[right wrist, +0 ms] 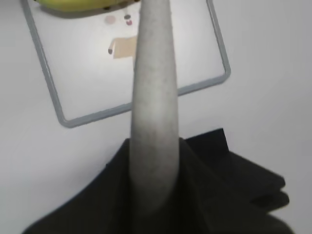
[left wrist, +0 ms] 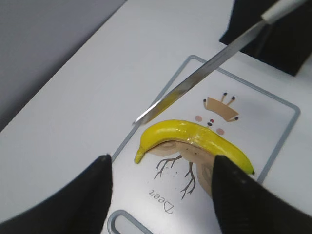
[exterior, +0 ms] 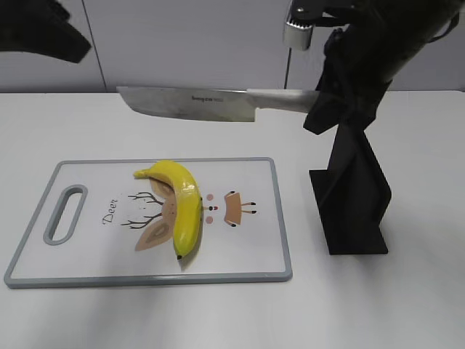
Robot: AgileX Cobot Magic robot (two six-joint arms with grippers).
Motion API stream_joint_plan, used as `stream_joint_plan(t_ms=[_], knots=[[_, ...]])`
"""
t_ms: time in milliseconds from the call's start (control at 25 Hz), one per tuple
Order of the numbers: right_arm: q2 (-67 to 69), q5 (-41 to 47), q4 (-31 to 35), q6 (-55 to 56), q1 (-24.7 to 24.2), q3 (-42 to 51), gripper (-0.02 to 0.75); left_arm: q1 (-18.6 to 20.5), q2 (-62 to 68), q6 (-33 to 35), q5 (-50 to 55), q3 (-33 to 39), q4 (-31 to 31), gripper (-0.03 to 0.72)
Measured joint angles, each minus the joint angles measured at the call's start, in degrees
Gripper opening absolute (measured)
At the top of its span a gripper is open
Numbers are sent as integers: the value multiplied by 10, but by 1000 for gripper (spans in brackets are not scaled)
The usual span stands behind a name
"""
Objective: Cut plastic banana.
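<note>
- My right jaws (exterior: 330, 98) are clenched on the knife (exterior: 211, 104), blade level in the air, well above the board (exterior: 251, 218).
- My left jaws (left wrist: 158, 195) hang released, holding nothing, well away from the banana.
- The banana (exterior: 183, 203) lies loose on the board, curving from 11 toward 6 o'clock.
- Risk: unpinned, it may roll or skid across the board when the blade presses.
- The blade sits toward 12 o'clock of the fruit; dropping straight could miss.

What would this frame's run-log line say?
right gripper: holds knife | knife: raised above banana, no contact | banana: uncut on cutting board | left gripper: open, hovering
</note>
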Motion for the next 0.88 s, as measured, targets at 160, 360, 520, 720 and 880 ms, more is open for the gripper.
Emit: stream_joint_plan(t_ms=[160,360,520,720,880], knots=[[36,22,34,-70,0,-41,162,-38,64,83,42,-51,3,589],[77,54,46,-128,0,-80,162,-59,125,110,50,-64,30,583],[102,55,57,-133,0,-103,162,-59,161,112,51,-65,54,579],[120,56,70,-134,0,-111,162,-59,195,112,32,-65,71,544],[122,57,70,-135,0,-111,162,-59,206,112,8,-65,71,455]])
